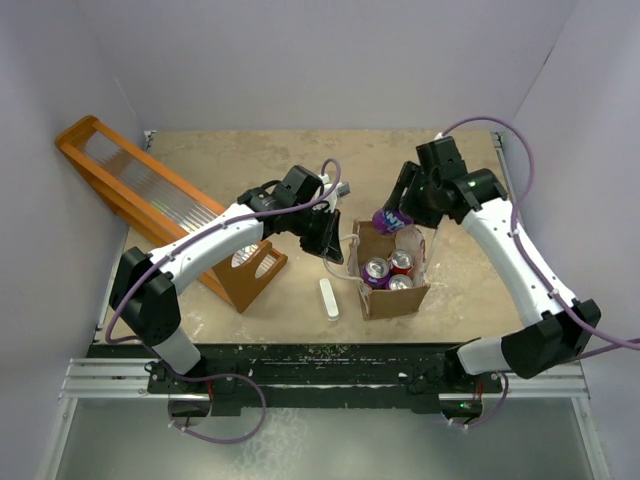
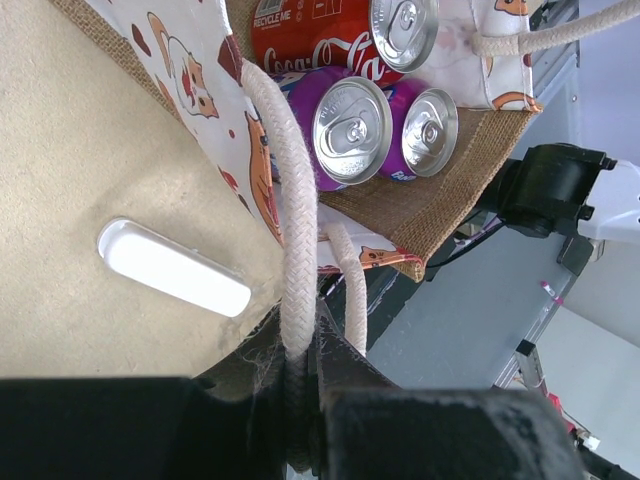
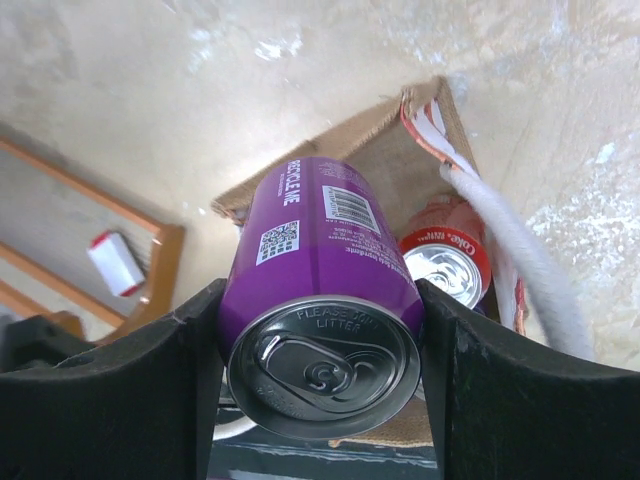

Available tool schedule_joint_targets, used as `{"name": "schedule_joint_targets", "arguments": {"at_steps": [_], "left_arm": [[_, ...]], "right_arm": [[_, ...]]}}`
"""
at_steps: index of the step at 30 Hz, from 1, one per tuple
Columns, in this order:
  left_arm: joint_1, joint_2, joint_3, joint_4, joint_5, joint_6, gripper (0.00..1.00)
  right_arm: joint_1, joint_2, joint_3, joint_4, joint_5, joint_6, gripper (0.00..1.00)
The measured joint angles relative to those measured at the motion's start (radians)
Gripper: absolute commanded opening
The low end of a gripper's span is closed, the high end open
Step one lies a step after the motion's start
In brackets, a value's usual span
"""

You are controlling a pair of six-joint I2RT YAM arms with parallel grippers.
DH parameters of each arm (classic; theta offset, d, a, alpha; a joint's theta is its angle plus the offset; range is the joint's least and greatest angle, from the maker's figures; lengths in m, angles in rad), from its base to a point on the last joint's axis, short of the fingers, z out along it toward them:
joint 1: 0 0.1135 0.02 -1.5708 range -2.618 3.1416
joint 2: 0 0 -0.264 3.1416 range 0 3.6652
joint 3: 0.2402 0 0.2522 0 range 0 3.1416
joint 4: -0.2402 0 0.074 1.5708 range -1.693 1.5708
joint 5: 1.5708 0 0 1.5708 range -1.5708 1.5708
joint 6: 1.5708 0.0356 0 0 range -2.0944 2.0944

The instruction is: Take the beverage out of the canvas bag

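Note:
The canvas bag (image 1: 396, 300) stands open mid-table, brown with white printed sides (image 2: 200, 70). Inside it stand a red Coke can (image 1: 402, 262) and two purple cans (image 1: 375, 270), also seen in the left wrist view as the Coke can (image 2: 330, 35) and two purple cans (image 2: 350, 125). My left gripper (image 1: 335, 250) is shut on the bag's white rope handle (image 2: 297, 250) at the bag's left side. My right gripper (image 3: 320, 310) is shut on another purple beverage can (image 3: 320, 250), held tilted above the bag's far edge (image 1: 392, 218), over the bag (image 3: 400, 160).
A long orange wooden rack (image 1: 160, 200) slants along the left side. A small white oblong piece (image 1: 330, 298) lies on the table just left of the bag. White walls close in the table on three sides.

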Motion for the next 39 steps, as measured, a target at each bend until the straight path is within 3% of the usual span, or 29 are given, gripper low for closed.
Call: {"name": "schedule_joint_targets", "arguments": {"at_steps": [7, 14, 23, 30, 39], "left_arm": [[0.0, 0.0, -0.005, 0.002, 0.003, 0.0, 0.0], [0.0, 0.0, -0.005, 0.003, 0.003, 0.0, 0.0], [0.0, 0.0, -0.005, 0.002, 0.002, 0.0, 0.0], [0.0, 0.007, -0.005, 0.002, 0.002, 0.0, 0.0], [0.001, 0.027, -0.004, -0.003, -0.003, -0.001, 0.0]], "right_arm": [[-0.102, -0.052, 0.105, 0.001, -0.074, 0.003, 0.0], [-0.128, -0.083, 0.172, -0.001, -0.06, -0.003, 0.0], [-0.133, -0.134, 0.168, -0.045, 0.154, -0.01, 0.0], [-0.133, -0.229, 0.071, -0.044, 0.326, 0.001, 0.0], [-0.15, -0.201, -0.053, -0.032, 0.487, 0.012, 0.0]]}}
